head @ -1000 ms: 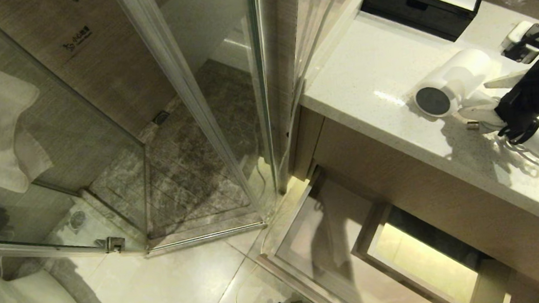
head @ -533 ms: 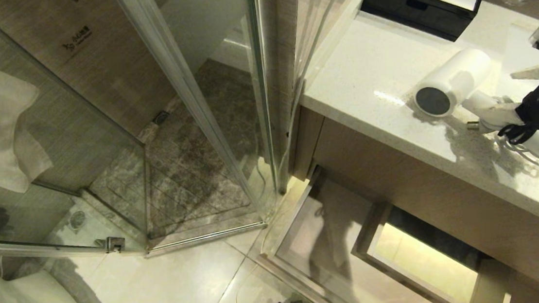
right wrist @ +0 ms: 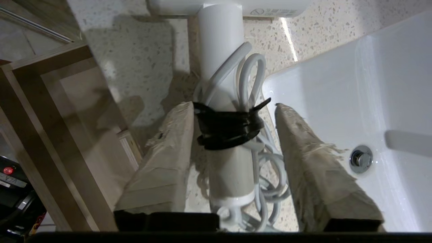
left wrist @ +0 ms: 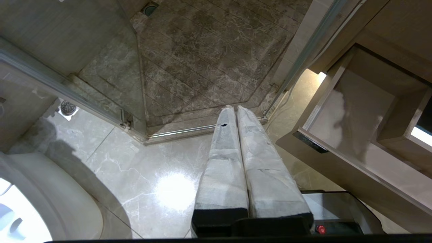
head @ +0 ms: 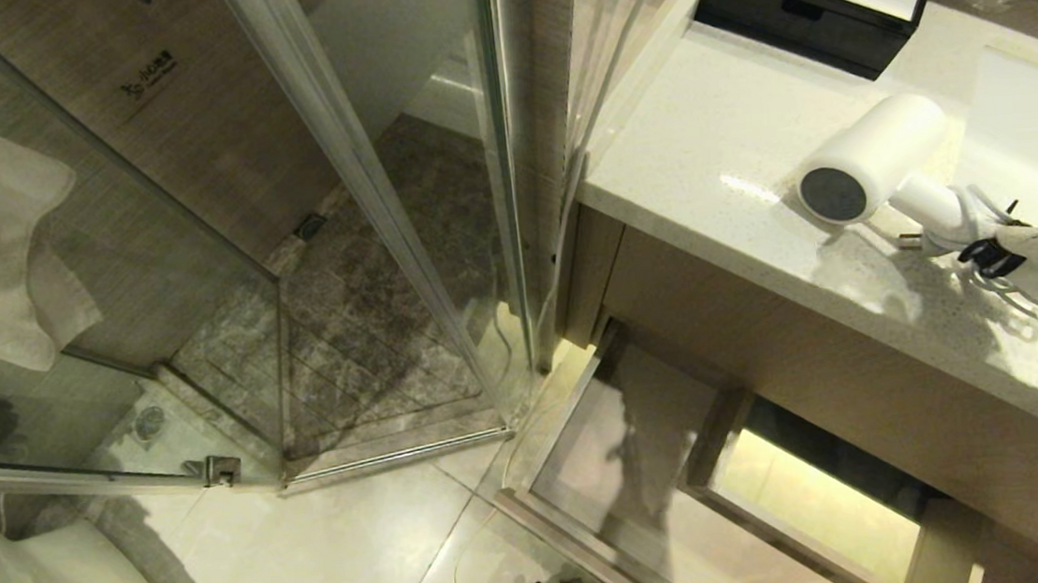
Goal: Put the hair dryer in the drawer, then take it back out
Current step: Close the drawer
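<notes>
- Right tool (right wrist: 233,135) straddles the hair dryer (head: 874,162) handle at right of frame, fingers apart, one pad touching.
- Hair dryer lies on the desk (head: 721,133); the drawer (head: 591,473) stands open below.
- Left tool (left wrist: 236,135) hangs with its fingers together.

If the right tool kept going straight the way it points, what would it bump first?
Probably the hair dryer: its handle lies between the right tool's open fingers, barrel straight ahead.

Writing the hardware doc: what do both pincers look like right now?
Left pincer: two long tapered fingers wrapped in creased pale grey-white tape, on a black base. Right pincer: the same build, but the wrap on its fingers looks dirtier, beige, frayed at the edges. No cables or markings visible.
</notes>
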Motion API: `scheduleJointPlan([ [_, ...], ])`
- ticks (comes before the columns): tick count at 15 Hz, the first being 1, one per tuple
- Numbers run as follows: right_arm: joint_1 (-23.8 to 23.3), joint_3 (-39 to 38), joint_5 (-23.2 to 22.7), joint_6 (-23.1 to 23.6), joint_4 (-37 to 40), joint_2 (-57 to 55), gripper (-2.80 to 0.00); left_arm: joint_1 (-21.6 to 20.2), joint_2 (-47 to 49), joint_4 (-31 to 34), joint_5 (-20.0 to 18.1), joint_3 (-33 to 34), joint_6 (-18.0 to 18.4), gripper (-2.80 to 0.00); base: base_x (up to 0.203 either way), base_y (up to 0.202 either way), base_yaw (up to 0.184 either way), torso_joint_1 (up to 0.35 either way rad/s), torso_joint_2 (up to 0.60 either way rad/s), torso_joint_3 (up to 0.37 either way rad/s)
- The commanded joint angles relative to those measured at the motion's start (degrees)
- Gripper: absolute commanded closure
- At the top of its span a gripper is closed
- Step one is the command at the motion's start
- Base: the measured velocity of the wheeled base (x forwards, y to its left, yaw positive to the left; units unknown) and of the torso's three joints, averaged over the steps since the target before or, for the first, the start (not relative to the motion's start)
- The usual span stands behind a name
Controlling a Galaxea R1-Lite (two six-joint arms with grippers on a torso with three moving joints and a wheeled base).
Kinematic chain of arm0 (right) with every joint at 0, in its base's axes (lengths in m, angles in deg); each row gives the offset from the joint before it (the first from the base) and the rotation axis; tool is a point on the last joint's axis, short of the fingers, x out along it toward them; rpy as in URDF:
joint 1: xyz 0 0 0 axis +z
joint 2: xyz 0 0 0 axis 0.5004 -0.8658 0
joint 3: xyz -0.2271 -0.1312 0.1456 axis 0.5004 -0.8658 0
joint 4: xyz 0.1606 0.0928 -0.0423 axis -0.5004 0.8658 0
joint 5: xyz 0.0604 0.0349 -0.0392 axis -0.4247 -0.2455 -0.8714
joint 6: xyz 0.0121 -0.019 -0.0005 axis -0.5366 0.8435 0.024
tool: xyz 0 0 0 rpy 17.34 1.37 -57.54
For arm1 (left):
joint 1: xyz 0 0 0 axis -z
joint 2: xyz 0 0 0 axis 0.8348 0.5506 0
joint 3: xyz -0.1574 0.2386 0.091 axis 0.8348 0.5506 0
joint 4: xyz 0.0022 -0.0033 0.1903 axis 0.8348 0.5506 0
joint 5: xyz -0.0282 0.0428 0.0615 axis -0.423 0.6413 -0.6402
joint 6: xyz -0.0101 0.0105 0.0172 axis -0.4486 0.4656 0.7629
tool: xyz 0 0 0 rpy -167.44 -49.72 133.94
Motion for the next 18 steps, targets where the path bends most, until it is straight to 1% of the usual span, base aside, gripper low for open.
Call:
scheduleJointPlan([
  [1, -0.13, -3.16, 0.03, 0.20, 0.04, 5.38, 0.00, 0.04, 0.00, 0.02, 0.01, 0.09, 0.00, 0.00, 0.000, 0.000, 0.000, 0.000, 0.00, 0.000],
  [5, -0.38, -8.64, 0.65, 0.54, 0.15, 11.33, 0.00, 0.04, 0.00, 0.02, 0.01, 0.03, 0.00, 0.00, 0.000, 0.000, 0.000, 0.000, 0.00, 0.000],
  [9, -0.36, -14.72, 3.05, 0.61, 0.89, 17.21, 0.00, 0.04, 0.00, 0.02, 0.01, 0.09, 0.00, 0.00, 0.000, 0.000, 0.000, 0.000, 0.00, 0.000],
  [12, -0.44, -19.66, 3.40, 0.61, 0.89, 20.72, 0.00, 0.04, 0.00, 0.02, 0.01, 0.09, 0.00, 0.00, 0.000, 0.000, 0.000, -0.024, 0.01, -0.022],
  [18, -0.45, -25.78, 3.41, 0.61, 1.10, 26.03, 0.00, 0.04, 0.00, 0.02, 0.01, 0.09, 0.00, 0.00, 0.000, 0.000, 0.000, -0.232, 0.02, -0.204],
])
